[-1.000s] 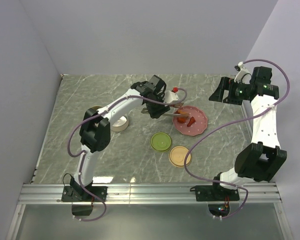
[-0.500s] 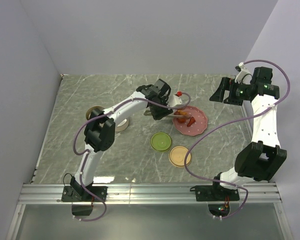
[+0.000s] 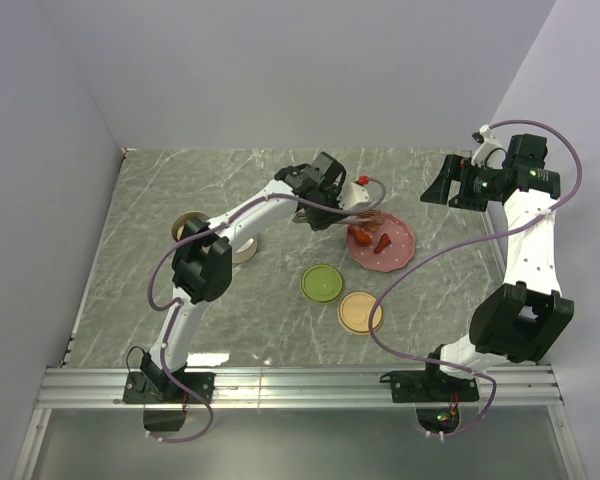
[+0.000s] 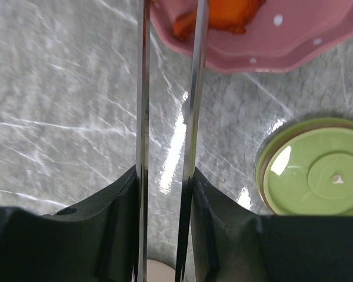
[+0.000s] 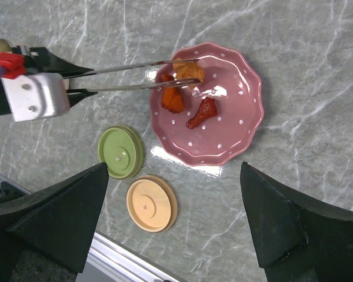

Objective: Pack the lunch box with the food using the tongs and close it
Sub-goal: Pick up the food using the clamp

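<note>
The tongs (image 4: pixel 143 88) sit clamped in the left gripper (image 4: pixel 163 188), whose fingers press both thin arms inward. Their tips pinch an orange-brown chunk (image 5: pixel 188 70) at the edge of the pink dotted plate (image 5: pixel 247 126) nearest that gripper. The steel looks slick and springy. The chunk is probably light, soft and perhaps greasy, so it should be squeezed gently across its middle; too hard a pinch could squash it or make it pop out.

Counted: one pair of tongs, one plate, and three food pieces in sight. These are the pinched chunk, a red-orange chunk (image 5: pixel 172 101) and a dark red drumstick-shaped piece (image 5: pixel 203 113). Two round lids lie beside the plate, green (image 5: pixel 120 151) and tan (image 5: pixel 151 202). The right gripper (image 5: pixel 173 170) hangs spread wide and empty.
</note>
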{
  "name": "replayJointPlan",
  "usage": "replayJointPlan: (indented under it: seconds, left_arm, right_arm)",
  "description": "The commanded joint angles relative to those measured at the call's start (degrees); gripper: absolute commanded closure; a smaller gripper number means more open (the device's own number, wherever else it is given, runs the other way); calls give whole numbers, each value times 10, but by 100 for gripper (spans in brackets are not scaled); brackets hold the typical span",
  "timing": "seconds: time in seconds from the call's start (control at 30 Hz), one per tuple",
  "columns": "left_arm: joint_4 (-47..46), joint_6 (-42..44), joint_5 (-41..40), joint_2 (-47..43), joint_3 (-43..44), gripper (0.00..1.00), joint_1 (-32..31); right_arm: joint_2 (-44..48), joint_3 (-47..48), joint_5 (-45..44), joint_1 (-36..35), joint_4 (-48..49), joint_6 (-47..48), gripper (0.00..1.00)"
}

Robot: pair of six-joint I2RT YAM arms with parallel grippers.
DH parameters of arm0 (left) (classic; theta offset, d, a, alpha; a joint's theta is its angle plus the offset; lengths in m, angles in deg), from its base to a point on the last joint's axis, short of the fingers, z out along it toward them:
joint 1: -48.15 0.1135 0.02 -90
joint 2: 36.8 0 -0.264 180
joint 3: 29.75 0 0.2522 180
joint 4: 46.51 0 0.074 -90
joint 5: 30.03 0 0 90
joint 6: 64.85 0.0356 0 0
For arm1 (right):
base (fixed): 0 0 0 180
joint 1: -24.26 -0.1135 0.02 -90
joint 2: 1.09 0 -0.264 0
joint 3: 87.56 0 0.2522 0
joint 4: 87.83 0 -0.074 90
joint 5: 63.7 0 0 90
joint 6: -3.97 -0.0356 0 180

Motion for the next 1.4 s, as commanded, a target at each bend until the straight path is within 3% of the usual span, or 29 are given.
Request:
replayJointPlan:
  seconds: [0.0,0.5,0.77,1.37]
  left_arm:
    - [-5,-15,10,-17,46,65,-5]
    - [11,-20,30,-24,42,76,-14]
    - [0,-15,30,-59,-22,75,-18]
    - [13,-49,55,-100,-21,80,-26]
  right_arm:
    - [0,2,12,5,-3,5,0]
    - [-2,6,14,10,-12,10,0]
    - [-4,9,16,12,-13,10,0]
    - [0,3,22,12,-9,7,0]
